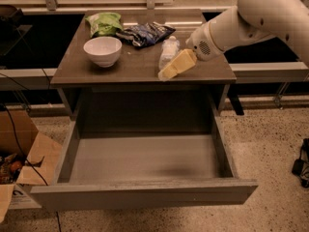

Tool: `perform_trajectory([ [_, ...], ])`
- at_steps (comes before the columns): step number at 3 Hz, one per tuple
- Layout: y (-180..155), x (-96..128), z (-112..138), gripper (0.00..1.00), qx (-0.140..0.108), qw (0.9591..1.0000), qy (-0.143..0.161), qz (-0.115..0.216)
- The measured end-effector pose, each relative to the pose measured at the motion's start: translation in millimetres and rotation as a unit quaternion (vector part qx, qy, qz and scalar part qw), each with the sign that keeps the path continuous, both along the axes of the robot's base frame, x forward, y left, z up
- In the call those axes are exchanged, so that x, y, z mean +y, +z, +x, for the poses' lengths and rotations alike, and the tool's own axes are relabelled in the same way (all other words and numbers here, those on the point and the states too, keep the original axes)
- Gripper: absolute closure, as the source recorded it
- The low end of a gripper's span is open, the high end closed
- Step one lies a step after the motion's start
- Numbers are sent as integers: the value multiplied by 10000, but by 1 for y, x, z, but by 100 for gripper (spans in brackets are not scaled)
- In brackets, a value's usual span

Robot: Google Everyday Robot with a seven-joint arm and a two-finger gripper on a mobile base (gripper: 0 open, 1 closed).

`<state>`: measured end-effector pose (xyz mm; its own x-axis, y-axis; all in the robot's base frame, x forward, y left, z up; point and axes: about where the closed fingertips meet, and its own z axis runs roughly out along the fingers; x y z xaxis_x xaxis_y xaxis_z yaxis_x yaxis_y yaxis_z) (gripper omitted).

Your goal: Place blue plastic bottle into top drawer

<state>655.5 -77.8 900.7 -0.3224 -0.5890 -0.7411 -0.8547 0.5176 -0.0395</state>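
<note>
Grey drawer (145, 195) stands pulled out under the brown worktop (130, 71). White arm (251, 18) reaches in from the right, angled down-left. Bottle (168, 52) (clear-whitish, pale label, no writing legible) lies on the worktop just behind the yellowish end effector (175, 66); whether that is apart or together, I cannot tell.

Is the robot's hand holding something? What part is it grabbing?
Cannot tell. The gripper sits at the near end of the blue plastic bottle, which lies on the table, but no clear hold shows.
</note>
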Motion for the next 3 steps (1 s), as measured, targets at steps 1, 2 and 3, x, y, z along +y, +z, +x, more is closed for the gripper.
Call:
perform_trajectory([
  [1, -18, -1, 25, 0, 72, 9993, -320, 166],
  [2, -39, 5, 56, 0, 208, 9982, -473, 306],
  [3, -57, 16, 85, 0, 353, 9971, -579, 355],
])
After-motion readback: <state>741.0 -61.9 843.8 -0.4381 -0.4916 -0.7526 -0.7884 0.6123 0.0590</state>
